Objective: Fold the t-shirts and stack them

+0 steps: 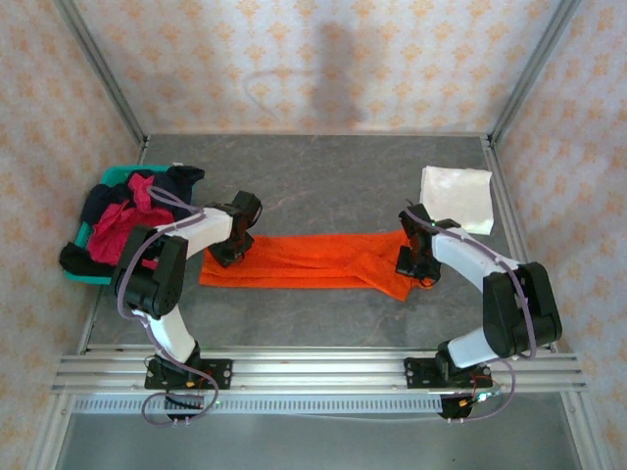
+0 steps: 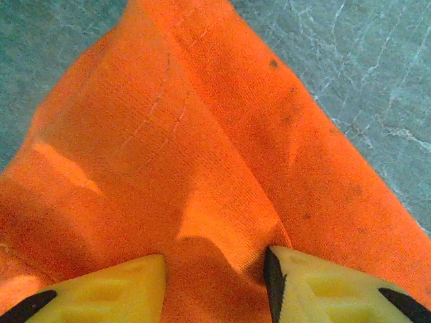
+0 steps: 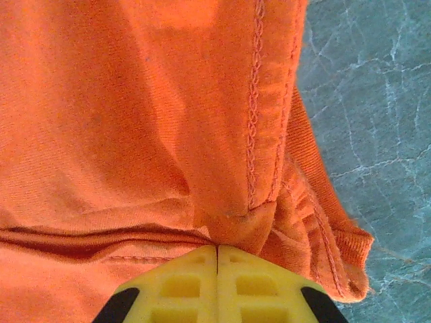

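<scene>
Top external shows the orange t-shirt point(image 1: 313, 259) lying as a long folded band, left to right, across the middle of the worktop point(image 1: 323, 176). My right hand point(image 3: 217, 247) is closed on the stitched hem at its right end. My left hand point(image 2: 215, 259) stands part-open over the left end. For a clean fold I'd lift both ends level, keeping the soft, rumpled cloth taut.

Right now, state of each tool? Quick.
Left tool: open, pressed onto the orange shirt.
Right tool: closed, pinching the orange shirt's hem.
</scene>
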You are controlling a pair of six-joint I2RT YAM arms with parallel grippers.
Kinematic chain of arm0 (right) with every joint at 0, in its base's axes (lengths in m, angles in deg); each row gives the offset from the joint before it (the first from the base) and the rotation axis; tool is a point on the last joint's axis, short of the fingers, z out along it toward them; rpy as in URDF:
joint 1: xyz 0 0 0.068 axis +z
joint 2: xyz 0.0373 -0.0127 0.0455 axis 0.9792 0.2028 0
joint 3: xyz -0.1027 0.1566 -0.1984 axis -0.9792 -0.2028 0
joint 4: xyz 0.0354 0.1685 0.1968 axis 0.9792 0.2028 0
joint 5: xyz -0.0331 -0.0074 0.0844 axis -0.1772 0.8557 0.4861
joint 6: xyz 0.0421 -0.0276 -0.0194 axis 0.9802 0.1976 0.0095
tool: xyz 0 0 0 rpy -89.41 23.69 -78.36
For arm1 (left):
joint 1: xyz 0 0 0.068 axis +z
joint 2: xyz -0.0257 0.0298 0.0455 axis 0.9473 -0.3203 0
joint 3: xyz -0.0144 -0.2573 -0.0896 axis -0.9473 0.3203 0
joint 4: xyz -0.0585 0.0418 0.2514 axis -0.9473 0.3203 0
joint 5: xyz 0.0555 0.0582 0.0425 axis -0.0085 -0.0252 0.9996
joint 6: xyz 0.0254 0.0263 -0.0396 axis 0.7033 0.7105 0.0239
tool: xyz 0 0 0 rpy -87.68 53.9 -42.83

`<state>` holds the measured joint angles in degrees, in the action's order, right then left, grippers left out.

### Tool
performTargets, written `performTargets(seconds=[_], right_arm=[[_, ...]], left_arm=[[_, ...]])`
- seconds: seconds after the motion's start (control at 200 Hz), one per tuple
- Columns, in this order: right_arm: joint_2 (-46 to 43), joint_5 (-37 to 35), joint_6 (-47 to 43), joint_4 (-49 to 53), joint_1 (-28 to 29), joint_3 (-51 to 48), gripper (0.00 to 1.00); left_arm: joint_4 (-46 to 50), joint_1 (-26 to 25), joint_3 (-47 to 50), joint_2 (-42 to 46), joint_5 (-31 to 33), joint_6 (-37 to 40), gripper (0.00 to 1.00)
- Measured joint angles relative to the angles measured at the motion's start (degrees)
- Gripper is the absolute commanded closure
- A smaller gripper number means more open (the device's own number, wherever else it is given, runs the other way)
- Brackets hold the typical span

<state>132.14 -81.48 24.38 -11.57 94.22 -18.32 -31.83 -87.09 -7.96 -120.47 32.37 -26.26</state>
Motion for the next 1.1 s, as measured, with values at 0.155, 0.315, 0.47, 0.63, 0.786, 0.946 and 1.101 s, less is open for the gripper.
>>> performTargets(seconds=[0.155, 0.315, 0.47, 0.63, 0.786, 0.946, 1.101], right_arm=[[-2.2, 0.0, 0.0, 0.9, 0.0, 0.2, 1.0], [-5.0, 0.0, -0.6, 2.2, 0.0, 2.4, 1.0], [-3.9, -0.5, -2.3, 2.4, 0.0, 5.6, 1.0], [-0.3, -1.8, -4.5, 2.1, 0.0, 9.3, 1.0], [3.7, -3.0, -6.7, 1.0, 0.0, 13.2, 1.0], [8.5, -3.3, -8.8, -0.5, 0.0, 16.8, 1.0], [12.4, -3.2, -10.3, -0.7, 0.0, 19.5, 0.89]], left_arm=[[0.0, 0.0, 0.0, 0.0, 0.0, 0.0, 0.56], [0.0, 0.0, 0.0, 0.0, 0.0, 0.0, 0.56], [0.0, 0.0, 0.0, 0.0, 0.0, 0.0, 0.56], [0.0, 0.0, 0.1, 0.0, 0.0, 0.0, 0.56], [0.0, 0.0, 0.1, 0.0, 0.0, 0.0, 0.56], [0.0, 0.0, 0.1, 0.0, 0.0, 0.0, 0.56], [0.0, 0.0, 0.1, 0.0, 0.0, 0.0, 0.56]])
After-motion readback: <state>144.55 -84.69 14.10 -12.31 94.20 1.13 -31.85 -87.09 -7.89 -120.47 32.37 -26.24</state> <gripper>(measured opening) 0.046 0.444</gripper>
